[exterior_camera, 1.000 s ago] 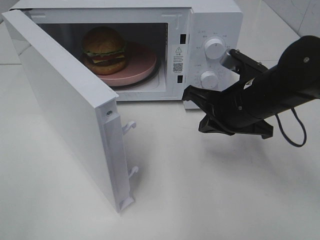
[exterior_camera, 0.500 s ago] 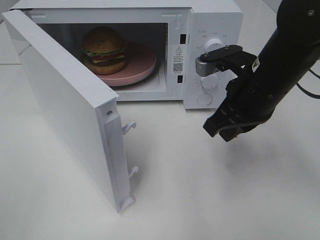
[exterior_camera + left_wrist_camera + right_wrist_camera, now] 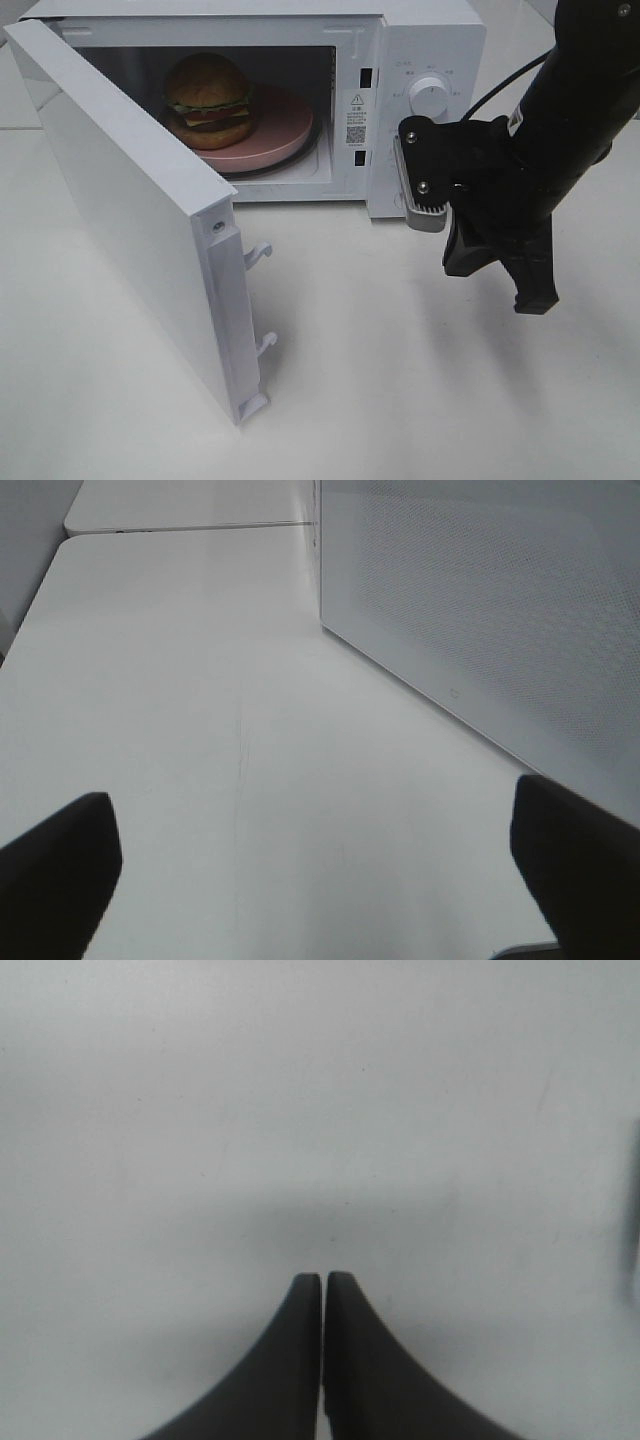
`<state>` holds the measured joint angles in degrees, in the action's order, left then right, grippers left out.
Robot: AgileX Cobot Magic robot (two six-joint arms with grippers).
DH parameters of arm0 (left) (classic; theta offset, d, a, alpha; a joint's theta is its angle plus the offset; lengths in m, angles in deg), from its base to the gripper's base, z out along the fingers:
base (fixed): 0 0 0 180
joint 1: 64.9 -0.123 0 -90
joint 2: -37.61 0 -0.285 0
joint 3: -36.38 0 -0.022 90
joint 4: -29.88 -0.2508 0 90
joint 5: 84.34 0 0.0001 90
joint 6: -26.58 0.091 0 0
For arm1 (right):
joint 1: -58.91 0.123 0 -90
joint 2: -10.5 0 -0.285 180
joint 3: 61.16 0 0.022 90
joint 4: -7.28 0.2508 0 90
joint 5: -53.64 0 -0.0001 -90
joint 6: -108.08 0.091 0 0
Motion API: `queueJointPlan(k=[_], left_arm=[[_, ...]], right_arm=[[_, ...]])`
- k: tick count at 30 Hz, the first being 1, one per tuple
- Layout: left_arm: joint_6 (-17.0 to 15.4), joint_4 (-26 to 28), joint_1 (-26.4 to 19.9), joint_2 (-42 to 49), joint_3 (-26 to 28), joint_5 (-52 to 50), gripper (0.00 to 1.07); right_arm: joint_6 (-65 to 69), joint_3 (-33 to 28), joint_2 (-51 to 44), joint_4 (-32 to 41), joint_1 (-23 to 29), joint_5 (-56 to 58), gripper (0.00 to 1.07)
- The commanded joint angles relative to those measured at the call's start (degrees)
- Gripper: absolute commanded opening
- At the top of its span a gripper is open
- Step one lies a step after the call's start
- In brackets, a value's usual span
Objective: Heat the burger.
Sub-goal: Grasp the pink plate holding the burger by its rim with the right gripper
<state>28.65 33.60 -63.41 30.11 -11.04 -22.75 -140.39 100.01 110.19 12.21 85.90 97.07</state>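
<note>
Change: against the frame a second earlier, the right arm has swung from a low, sideways reach to a steep one. The right hand (image 3: 530, 295) now points down at the surface (image 3: 400, 400) in front of the control panel. The arm's wrist hides the lower dial that showed before, while the upper dial (image 3: 430, 92) stays in sight.
Unchanged: the burger (image 3: 208, 100), the plate (image 3: 280, 125) and the open door (image 3: 130, 200) sit as they did.
Right hand: the right wrist view alone shows its fingers pressed together with nothing between them, over bare white surface.
Left hand: out of the high view. Its wrist view shows the left hand (image 3: 310, 810) spread wide and empty, low over the surface beside a white dotted panel (image 3: 480, 610).
Burger: it sits inside the microwave (image 3: 430, 40), on the left part of the pink plate toward the hinge side, bun upright.
Burger and hand: the right hand hangs outside the oven, to the right of the cavity and nearer the camera, well apart from the burger. Neither wrist view shows the burger.
</note>
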Motion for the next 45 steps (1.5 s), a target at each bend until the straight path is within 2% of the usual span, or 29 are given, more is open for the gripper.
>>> queueJointPlan(k=[1,5,12,17,19,20,22,23,24,25,26,45], left_arm=[[-0.1,0.4,-0.3,0.4,-0.2,-0.4,0.98],[-0.1,0.4,-0.3,0.4,-0.2,-0.4,0.98],[-0.1,0.4,-0.3,0.4,-0.2,-0.4,0.98],[-0.1,0.4,-0.3,0.4,-0.2,-0.4,0.98],[-0.1,0.4,-0.3,0.4,-0.2,-0.4,0.98],[-0.1,0.4,-0.3,0.4,-0.2,-0.4,0.98],[-0.1,0.4,-0.3,0.4,-0.2,-0.4,0.98],[-0.1,0.4,-0.3,0.4,-0.2,-0.4,0.98],[-0.1,0.4,-0.3,0.4,-0.2,-0.4,0.98],[-0.1,0.4,-0.3,0.4,-0.2,-0.4,0.98],[-0.1,0.4,-0.3,0.4,-0.2,-0.4,0.98],[-0.1,0.4,-0.3,0.4,-0.2,-0.4,0.98]], right_arm=[[-10.8,0.1,-0.3,0.0,-0.3,-1.5,0.04],[-18.1,0.1,-0.3,0.0,-0.3,-3.8,0.05],[-22.1,0.1,-0.3,-0.7,-0.1,-8.3,0.07],[-22.1,0.1,-0.3,-1.3,-0.1,-12.0,0.18],[-20.9,0.1,-0.3,-1.2,0.3,-14.0,0.38],[-20.9,0.1,-0.3,-1.2,0.3,-14.0,0.38],[-15.4,0.2,-0.3,-1.3,2.4,-15.4,0.76],[-15.4,0.2,-0.3,-1.3,2.4,-15.4,0.76],[-14.4,0.3,-0.3,-1.5,2.9,-15.9,0.87],[-14.4,0.3,-0.3,-1.5,2.9,-15.9,0.87],[-12.9,1.0,0.1,-2.1,4.1,-16.8,1.02],[-8.4,11.2,7.8,-10.1,8.5,-21.5,0.98]])
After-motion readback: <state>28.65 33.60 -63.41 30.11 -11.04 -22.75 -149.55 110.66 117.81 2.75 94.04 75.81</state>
